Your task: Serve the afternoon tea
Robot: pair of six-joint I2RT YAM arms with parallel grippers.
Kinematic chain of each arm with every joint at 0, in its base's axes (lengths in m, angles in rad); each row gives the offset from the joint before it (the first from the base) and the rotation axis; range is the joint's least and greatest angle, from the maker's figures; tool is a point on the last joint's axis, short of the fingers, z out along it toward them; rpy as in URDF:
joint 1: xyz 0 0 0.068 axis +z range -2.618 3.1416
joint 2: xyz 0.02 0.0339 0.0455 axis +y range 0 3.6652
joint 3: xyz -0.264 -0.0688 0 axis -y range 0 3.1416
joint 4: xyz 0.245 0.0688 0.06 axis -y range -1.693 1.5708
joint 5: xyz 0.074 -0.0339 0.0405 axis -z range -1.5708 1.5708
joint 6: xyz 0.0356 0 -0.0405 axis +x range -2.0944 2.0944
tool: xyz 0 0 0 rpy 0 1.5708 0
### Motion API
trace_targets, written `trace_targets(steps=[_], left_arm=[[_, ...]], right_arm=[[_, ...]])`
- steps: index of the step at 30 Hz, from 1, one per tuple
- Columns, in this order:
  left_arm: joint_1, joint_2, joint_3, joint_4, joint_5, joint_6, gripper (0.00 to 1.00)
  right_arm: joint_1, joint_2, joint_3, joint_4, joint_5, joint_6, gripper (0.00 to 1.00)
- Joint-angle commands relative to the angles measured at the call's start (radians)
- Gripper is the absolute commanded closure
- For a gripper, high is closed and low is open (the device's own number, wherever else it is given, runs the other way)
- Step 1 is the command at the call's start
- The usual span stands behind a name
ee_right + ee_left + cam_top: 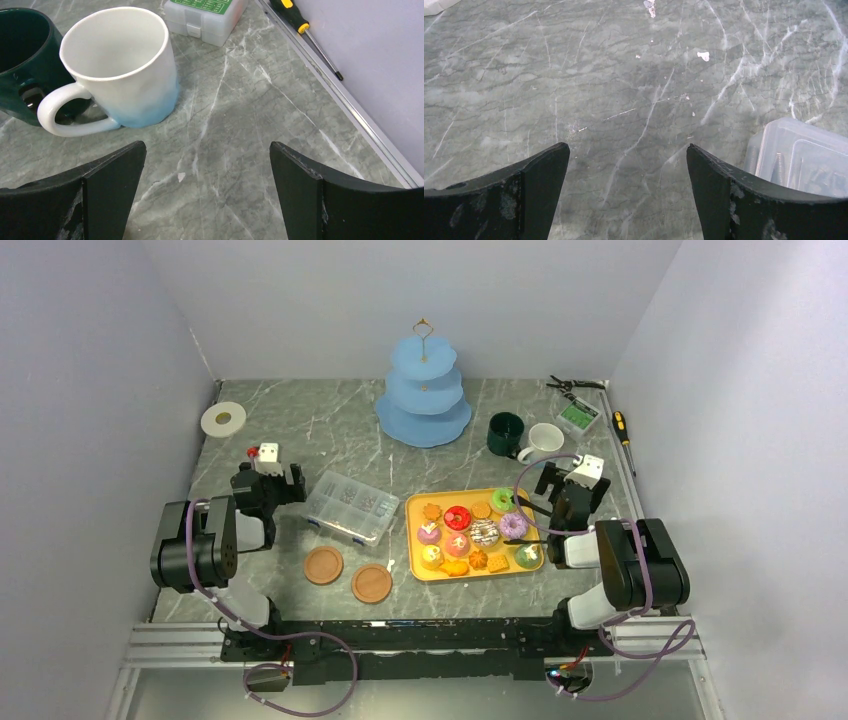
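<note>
Glossy white mug (120,65) beside dark-green mug (15,60), cropped at upper left, on veined tabletop (240,130). Scuffed fingers of left gripper (628,190) and right gripper (207,192) are spread wide, empty.

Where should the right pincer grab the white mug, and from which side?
Pinch the white mug by its rim on the near right side, coming down from above with the right pincer, one finger inside. It stands upright; the green mug crowds its left and the handle points near-left.
</note>
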Motion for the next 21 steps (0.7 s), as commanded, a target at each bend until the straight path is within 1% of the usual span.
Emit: trace_targets(steps=[1, 10, 11, 12, 14, 16, 18, 20, 21], left_arm=[[-0.002, 0.000, 0.014, 0.034, -0.008, -0.008, 0.06], [0.000, -0.006, 0.015, 0.036, -0.004, -0.008, 0.06], [0.005, -0.017, 0.031, -0.016, -0.004, -0.041, 0.06], [0.008, -0.034, 0.054, -0.078, -0.005, -0.049, 0.06], [0.012, -0.074, 0.156, -0.272, 0.012, -0.045, 0.06], [0.013, -0.102, 0.255, -0.469, 0.045, -0.027, 0.06], [0.012, -0.128, 0.321, -0.602, 0.078, 0.019, 0.07], [0.013, -0.157, 0.363, -0.693, 0.104, 0.040, 0.07], [0.012, -0.173, 0.381, -0.729, 0.113, 0.048, 0.06]], right_arm=[[0.000, -0.010, 0.007, 0.051, -0.005, 0.007, 0.00], [-0.001, -0.011, 0.008, 0.047, 0.003, 0.008, 0.00], [0.004, -0.018, 0.009, 0.044, 0.041, 0.013, 0.00], [0.007, -0.030, 0.016, 0.013, 0.043, 0.020, 0.00], [0.013, -0.048, 0.027, -0.007, 0.021, -0.005, 0.00], [0.065, -0.100, 0.084, -0.151, 0.127, -0.023, 0.00], [0.097, -0.156, 0.169, -0.295, 0.130, -0.055, 0.00], [0.114, -0.227, 0.241, -0.441, 0.166, 0.040, 0.00], [0.114, -0.254, 0.283, -0.551, 0.147, 0.089, 0.00]])
